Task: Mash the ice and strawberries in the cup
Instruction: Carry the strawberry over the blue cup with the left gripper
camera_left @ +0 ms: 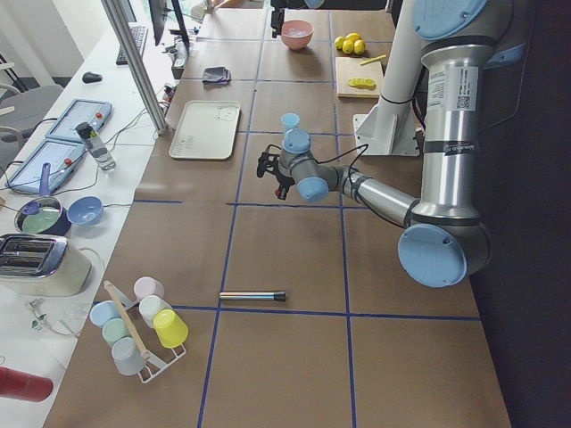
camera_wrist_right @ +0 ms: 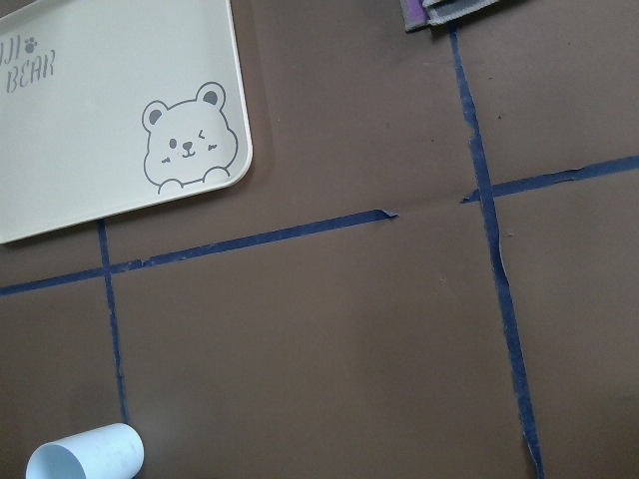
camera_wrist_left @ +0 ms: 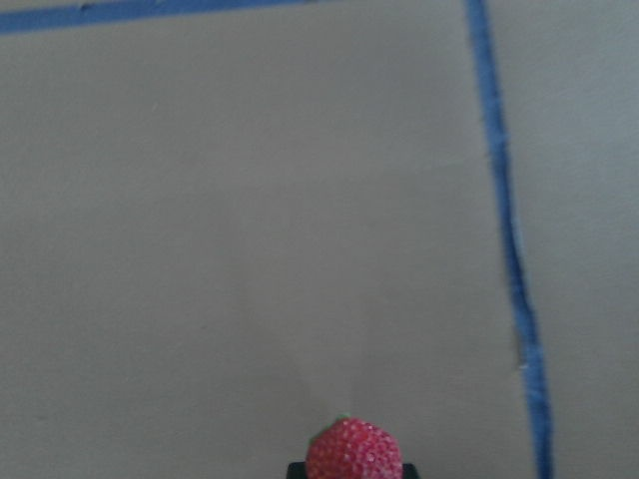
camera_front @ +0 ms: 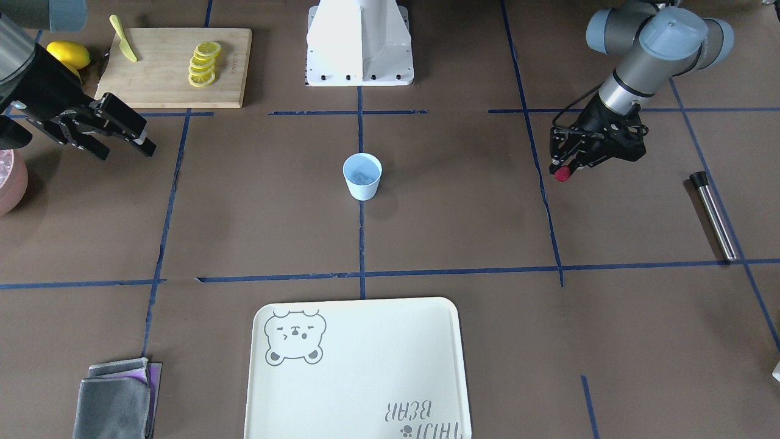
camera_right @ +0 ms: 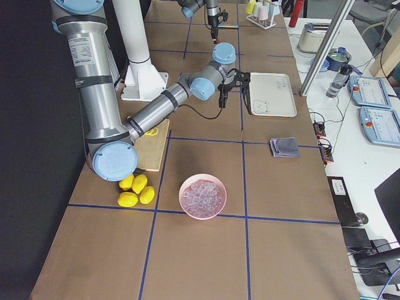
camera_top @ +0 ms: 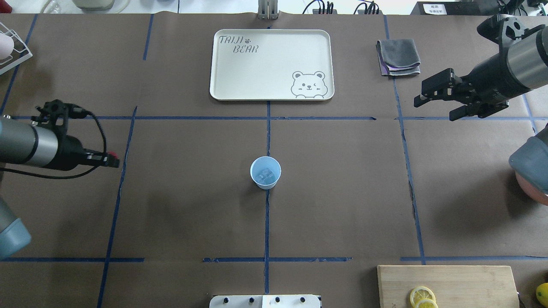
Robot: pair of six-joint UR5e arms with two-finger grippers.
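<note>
In the overhead view we locate the cup [camera_top: 265, 172] at frame centre with the ice [camera_top: 266, 174] inside it. The tray [camera_top: 257, 68] lies above it at upper centre, and the folded cloth [camera_top: 398, 57] lies right of the tray. The cutting board [camera_top: 471, 284] lies at lower right with lemon slices [camera_top: 422, 297] on it. The left gripper [camera_top: 113, 160] sits at centre left, well apart from the cup, with the strawberry [camera_front: 562, 174] between its fingertips, and the right gripper [camera_top: 434, 107] sits at upper right.
</note>
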